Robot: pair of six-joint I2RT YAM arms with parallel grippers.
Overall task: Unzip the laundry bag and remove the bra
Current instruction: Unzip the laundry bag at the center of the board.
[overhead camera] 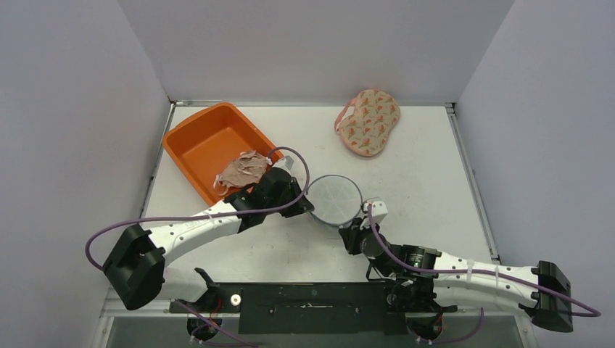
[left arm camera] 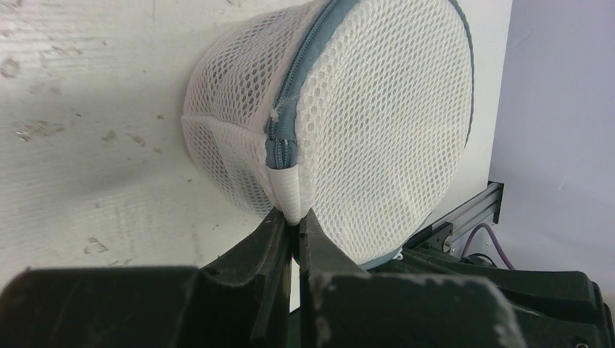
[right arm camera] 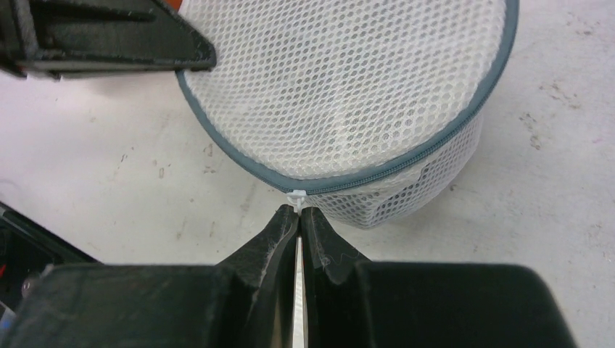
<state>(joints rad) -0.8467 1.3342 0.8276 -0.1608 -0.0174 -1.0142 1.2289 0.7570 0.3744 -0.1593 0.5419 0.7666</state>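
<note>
Two pinches on the laundry bag [overhead camera: 335, 197], middle of the table [overhead camera: 424, 181]: left gripper [left arm camera: 293, 217] clamps the cloth tab [left arm camera: 289, 190] at nine o'clock, right gripper [right arm camera: 298, 212] the zipper pull [right arm camera: 297, 196] at four. Hold firm, tug slowly.

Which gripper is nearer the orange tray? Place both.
Left. The left gripper is shut on a tab of the bag, on the side facing the tray. The right gripper is shut on the zipper pull at the opposite side, away from it.

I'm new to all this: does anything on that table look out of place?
Not that I can see: the beige garment lies inside the orange tub.
</note>
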